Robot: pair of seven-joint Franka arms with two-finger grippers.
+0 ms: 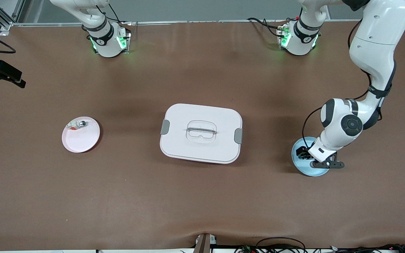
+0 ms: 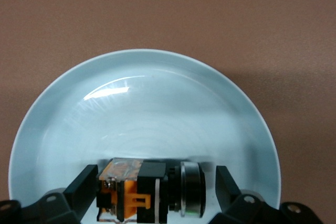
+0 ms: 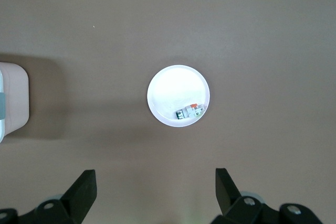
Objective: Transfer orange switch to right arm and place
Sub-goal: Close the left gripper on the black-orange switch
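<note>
The orange switch (image 2: 149, 192), black-bodied with an orange band, lies on its side in a pale blue plate (image 2: 147, 103) toward the left arm's end of the table. My left gripper (image 2: 156, 179) is down in that plate (image 1: 309, 170), open, with one finger at each end of the switch. One finger sits against the orange end and a small gap shows at the cap end. In the front view the left gripper (image 1: 306, 154) hides the switch. My right gripper (image 3: 156, 182) hangs open and empty high above the table near a pink plate (image 3: 173, 90); the front view shows it at the left edge.
The pink plate (image 1: 81, 140) toward the right arm's end holds a small silver-and-white part (image 1: 77, 124) with a red bit. A white lidded box (image 1: 201, 133) with grey clasps stands at the table's middle. Cables run along the front edge.
</note>
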